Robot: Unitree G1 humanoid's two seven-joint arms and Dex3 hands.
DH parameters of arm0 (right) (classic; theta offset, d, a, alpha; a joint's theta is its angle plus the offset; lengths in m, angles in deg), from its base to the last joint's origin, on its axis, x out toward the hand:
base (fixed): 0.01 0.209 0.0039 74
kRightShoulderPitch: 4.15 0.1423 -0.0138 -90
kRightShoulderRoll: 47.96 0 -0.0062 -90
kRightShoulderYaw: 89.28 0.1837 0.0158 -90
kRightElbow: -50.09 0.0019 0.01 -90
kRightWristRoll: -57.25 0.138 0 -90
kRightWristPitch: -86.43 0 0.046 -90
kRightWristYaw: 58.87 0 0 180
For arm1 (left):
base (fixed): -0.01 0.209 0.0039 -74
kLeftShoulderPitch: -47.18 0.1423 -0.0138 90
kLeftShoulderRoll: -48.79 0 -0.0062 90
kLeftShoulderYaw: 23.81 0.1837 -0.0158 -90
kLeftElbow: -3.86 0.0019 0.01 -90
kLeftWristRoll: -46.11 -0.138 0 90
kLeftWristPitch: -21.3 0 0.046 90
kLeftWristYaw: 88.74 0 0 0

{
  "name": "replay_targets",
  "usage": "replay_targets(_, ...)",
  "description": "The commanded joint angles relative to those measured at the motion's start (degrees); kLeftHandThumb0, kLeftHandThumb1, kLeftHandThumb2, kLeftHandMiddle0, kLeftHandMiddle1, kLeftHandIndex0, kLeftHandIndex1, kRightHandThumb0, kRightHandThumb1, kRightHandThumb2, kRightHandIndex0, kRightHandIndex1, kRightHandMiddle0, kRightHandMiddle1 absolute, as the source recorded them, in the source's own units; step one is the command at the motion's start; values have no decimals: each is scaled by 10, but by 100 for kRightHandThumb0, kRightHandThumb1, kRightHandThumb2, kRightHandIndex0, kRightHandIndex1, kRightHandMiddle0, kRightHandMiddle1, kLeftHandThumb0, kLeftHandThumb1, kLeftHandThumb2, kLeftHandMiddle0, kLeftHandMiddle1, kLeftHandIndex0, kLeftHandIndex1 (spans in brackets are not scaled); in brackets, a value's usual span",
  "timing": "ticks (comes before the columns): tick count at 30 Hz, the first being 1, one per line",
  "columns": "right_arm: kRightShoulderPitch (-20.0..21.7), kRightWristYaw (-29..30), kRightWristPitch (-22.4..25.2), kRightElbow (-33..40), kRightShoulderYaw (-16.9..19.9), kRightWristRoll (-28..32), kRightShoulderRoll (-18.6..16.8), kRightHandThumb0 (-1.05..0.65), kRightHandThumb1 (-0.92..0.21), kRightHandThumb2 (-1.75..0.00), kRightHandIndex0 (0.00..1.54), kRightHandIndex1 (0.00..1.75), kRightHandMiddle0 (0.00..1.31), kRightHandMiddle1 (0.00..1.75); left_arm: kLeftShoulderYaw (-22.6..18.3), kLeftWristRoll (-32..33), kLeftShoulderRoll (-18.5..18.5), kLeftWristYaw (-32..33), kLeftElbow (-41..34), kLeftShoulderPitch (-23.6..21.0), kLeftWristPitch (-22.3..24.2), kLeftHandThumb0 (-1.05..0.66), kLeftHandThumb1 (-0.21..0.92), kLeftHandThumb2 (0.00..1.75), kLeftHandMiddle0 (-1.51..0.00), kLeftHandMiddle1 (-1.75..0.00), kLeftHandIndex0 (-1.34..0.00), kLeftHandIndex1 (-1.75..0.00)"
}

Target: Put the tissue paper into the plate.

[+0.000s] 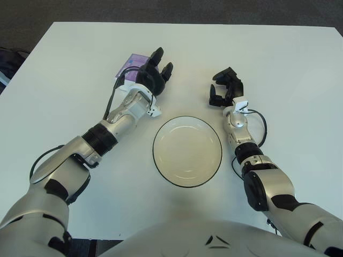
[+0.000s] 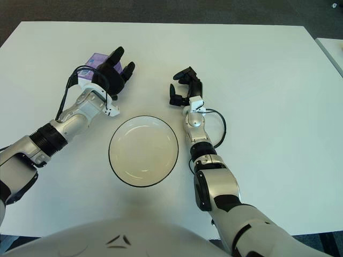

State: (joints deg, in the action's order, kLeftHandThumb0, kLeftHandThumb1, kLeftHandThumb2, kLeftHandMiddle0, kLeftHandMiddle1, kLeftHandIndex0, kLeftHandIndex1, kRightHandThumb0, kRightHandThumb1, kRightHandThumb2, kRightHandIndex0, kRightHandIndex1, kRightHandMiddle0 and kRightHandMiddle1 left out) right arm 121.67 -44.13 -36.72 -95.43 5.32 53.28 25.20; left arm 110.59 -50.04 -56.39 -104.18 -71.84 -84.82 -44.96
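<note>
A purple tissue pack lies flat on the white table, up and left of the plate. My left hand is at the pack's right edge with its black fingers spread, gripping nothing. Part of the pack is hidden under the palm. The white plate with a dark rim sits in the middle of the table and holds nothing. My right hand shows just right of the plate's upper edge, fingers loosely bent and holding nothing.
Black cables run along both wrists, one at the left and one at the right. The table's far edge borders dark floor. A dark object sits off the table's left edge.
</note>
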Motion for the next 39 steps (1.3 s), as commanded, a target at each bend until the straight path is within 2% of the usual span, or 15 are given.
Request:
replay_targets(1,-149,0,102,-129,0,-2,-11,-1,-23,-135,69,175,57,152,-19,-17,-5,3,3,17,4,-105,92,77,0,0,0,0)
replay_targets(15,-148,-2,107,-128,-2,-1,-11,-1,-24,-135,69,175,56,153,-36,-8,2,6,3,18,9,-105,92,89,0,0,0,0)
replay_targets(19,-148,-1,108,-127,-4,-3,-10,-1,-24,-135,69,175,55,153,-55,1,-14,-11,-20,0,-3,-105,92,92,0,0,0,0)
replay_targets(27,-147,-4,109,-130,-7,-5,-8,-1,-24,-134,69,175,55,153,-97,11,7,-34,-29,-36,13,-105,92,101,0,0,0,0)
replay_targets(39,-141,-4,112,-135,-5,-3,-7,-1,-24,-134,69,175,56,152,-151,52,-1,-95,-133,-35,-24,-105,92,104,0,0,0,0)
